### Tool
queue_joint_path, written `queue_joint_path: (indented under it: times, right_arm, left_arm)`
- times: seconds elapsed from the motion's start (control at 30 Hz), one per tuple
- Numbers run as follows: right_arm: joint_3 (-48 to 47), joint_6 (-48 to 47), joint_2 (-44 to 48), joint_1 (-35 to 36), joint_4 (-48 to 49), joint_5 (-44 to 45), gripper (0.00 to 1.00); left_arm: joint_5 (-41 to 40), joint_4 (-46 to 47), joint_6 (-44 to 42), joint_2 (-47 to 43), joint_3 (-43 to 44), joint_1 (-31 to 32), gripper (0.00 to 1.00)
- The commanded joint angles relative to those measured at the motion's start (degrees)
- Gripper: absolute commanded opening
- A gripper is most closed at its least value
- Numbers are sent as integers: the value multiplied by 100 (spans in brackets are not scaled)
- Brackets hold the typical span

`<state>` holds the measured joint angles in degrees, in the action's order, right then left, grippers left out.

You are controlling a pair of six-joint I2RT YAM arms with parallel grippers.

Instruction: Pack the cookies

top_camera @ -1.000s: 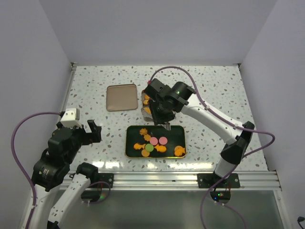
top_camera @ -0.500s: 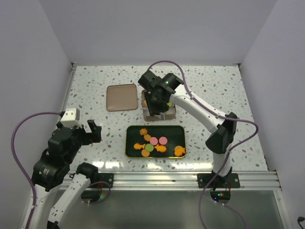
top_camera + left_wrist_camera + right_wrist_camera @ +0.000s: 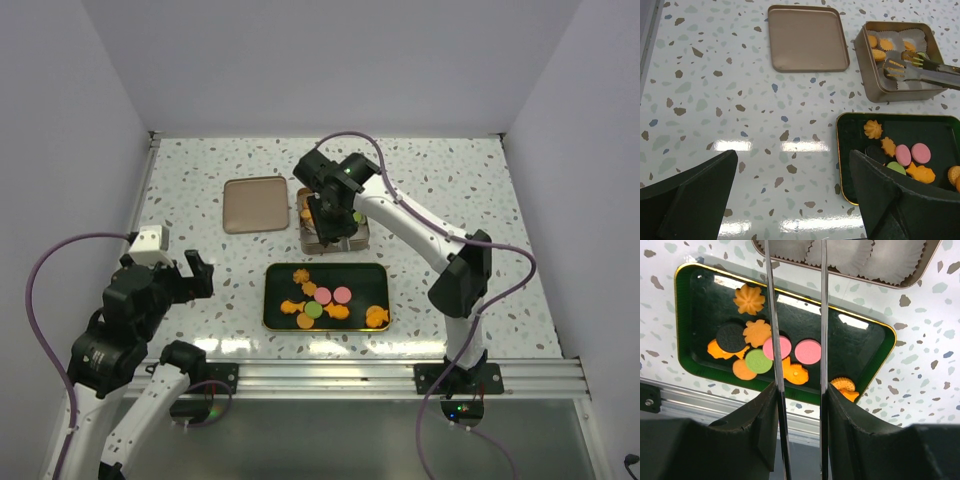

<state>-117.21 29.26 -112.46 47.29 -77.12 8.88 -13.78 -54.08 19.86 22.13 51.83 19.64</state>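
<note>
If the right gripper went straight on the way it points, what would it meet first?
The right gripper holds tongs reaching over the tin; probably its white paper cups come first, depth unclear.

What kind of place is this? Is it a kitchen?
Probably not; it looks like a robot lab booth. Two robot arms stand bolted to a metal rail, plain white walls box in a speckled table, and one arm holds tongs over a cookie tin.

**Camera layout.** We view the whole table (image 3: pixel 200 170) from high above its near edge. The left wrist looks obliquely forward at the tray (image 3: pixel 935 132) and tin (image 3: pixel 867 82). The right wrist looks straight down, closer. All 3 views share the tray.
</note>
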Motion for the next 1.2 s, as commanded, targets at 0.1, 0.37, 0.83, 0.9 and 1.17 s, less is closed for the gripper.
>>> queue_joint_path:
  times: [0.1,0.37,0.83,0.9,1.17]
  right_arm:
    - [128,-113,-21,9,-259,-80,44]
    - [181,-87,23,17,-198,-98,49]
    - [-162,-17,417,26,-435,-53,49]
    - [-101,27,532,52,-427,-123,49]
    - [452,343,1059,587,-374,-326,49]
  left_arm:
    - [-90,232,-87,107,11,31,100]
    - [-90,232,-78,46,11,31,100]
    - [-107,232,-78,-51,11,31,100]
    - [-90,223,-78,-33,20,31,100]
    - [-37,232,-105,2,11,31,100]
